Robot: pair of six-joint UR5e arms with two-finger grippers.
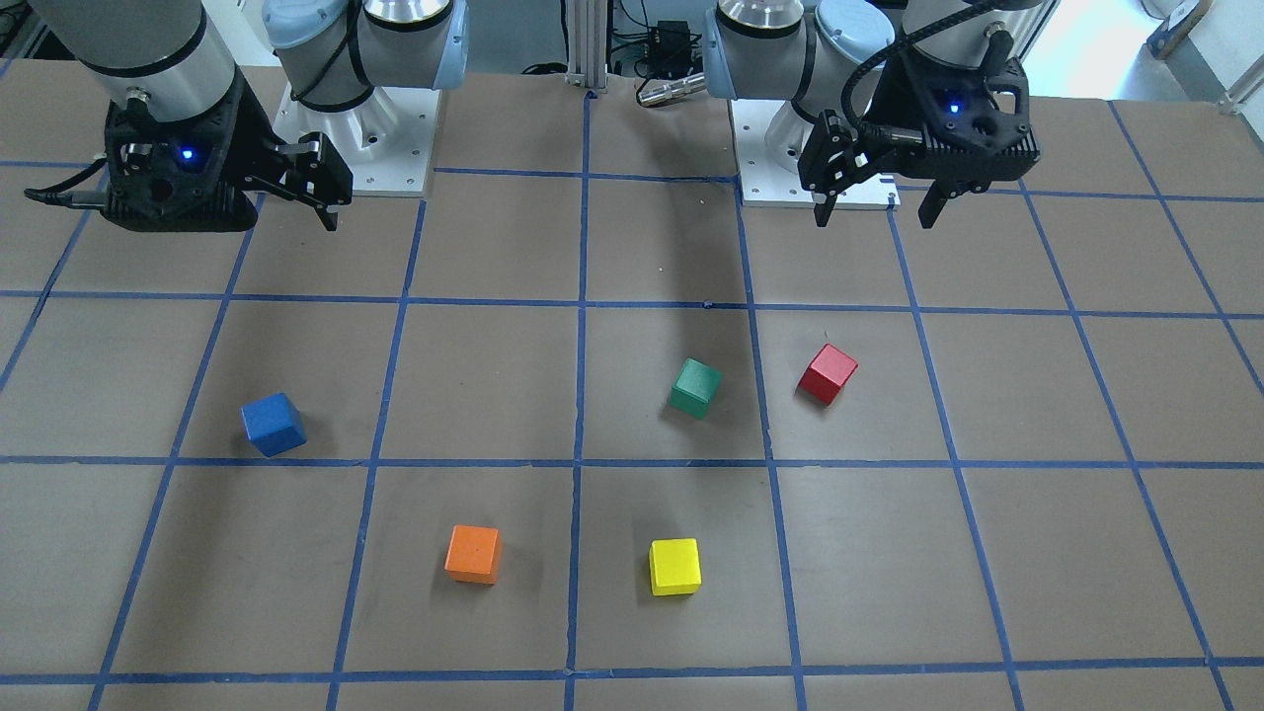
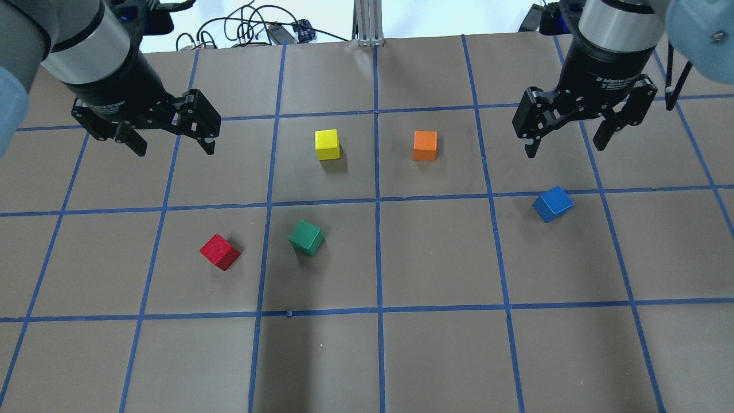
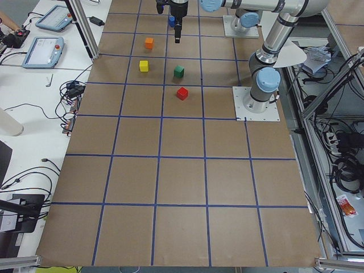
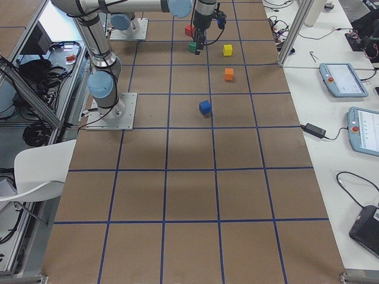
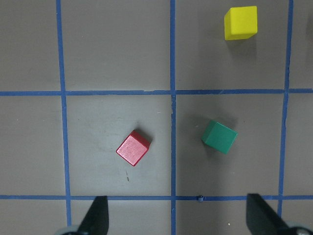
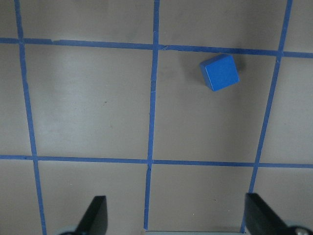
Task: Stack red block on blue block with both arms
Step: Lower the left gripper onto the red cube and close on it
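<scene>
The red block (image 2: 219,251) lies on the brown table in the left half, and it shows in the left wrist view (image 5: 133,148). My left gripper (image 2: 175,148) is open and empty, raised above the table and farther out than the red block. The blue block (image 2: 553,203) lies in the right half and shows in the right wrist view (image 6: 219,72). My right gripper (image 2: 565,149) is open and empty, raised just beyond the blue block. The two blocks lie far apart.
A green block (image 2: 306,238) lies just right of the red one. A yellow block (image 2: 327,144) and an orange block (image 2: 425,145) lie farther out near the middle. Blue tape lines grid the table (image 2: 436,355).
</scene>
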